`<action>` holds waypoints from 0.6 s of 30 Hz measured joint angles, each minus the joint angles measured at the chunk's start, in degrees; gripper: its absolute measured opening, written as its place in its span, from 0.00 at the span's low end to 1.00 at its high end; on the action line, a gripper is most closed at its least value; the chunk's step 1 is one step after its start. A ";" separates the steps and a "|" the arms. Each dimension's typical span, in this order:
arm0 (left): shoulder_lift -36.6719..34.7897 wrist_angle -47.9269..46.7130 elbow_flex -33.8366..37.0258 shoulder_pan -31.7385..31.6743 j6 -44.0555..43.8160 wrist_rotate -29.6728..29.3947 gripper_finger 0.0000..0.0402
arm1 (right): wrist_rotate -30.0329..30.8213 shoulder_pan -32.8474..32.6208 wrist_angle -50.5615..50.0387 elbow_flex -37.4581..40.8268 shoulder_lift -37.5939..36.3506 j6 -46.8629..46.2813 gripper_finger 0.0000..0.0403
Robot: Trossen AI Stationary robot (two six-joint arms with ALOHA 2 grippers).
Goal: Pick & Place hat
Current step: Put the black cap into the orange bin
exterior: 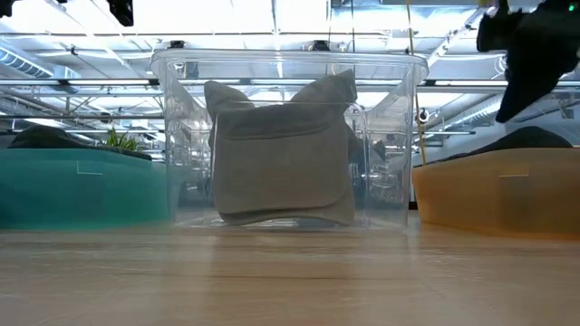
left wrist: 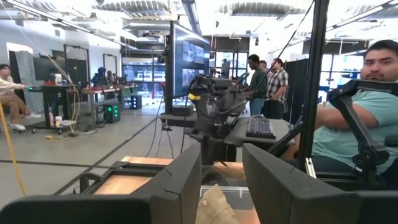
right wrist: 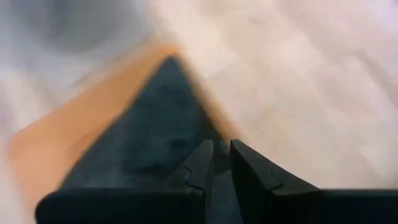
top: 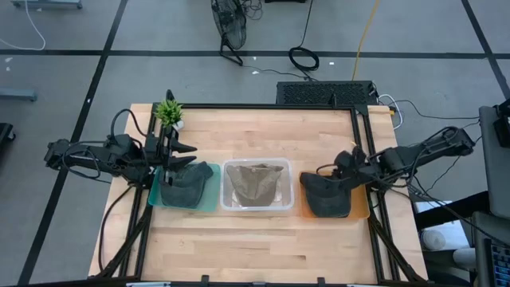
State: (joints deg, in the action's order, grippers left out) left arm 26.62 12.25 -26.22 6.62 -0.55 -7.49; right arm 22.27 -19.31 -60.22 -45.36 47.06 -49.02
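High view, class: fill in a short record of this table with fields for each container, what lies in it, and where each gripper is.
left tray: teal tray holding a dark hat
middle container: clear bin holding a tan hat
right tray: orange tray holding a dark cap
left gripper: above the teal tray, fingers apart, holding nothing
right gripper: low over the dark cap, fingers nearly together
other item: small potted plant at the table's far left corner

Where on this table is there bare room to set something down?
The wood in front of the teal tray, clear bin and orange tray is bare, as is the strip behind them beside the small plant. The trays' row, under both arms, is crowded.
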 joint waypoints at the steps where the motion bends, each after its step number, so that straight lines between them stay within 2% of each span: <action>1: 0.01 -0.03 0.00 0.01 0.01 0.00 0.32 | -1.45 -0.79 0.93 -0.36 0.75 1.71 0.11; 4: 0.01 -0.18 0.00 0.00 -0.01 0.02 0.32 | -6.28 -2.93 2.63 -0.83 4.24 4.78 0.09; 9: 0.01 -1.20 0.00 0.01 -0.92 0.04 0.32 | -11.64 -7.03 2.92 -0.88 10.93 2.90 0.03; 18: 0.01 -3.20 0.00 0.00 -2.68 0.04 0.32 | -9.46 -10.10 1.71 -0.27 15.07 -1.26 0.01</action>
State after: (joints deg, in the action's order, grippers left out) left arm 26.63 9.05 -26.22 6.62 -3.23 -7.44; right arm 12.81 -29.41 -58.50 -45.63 62.13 -50.28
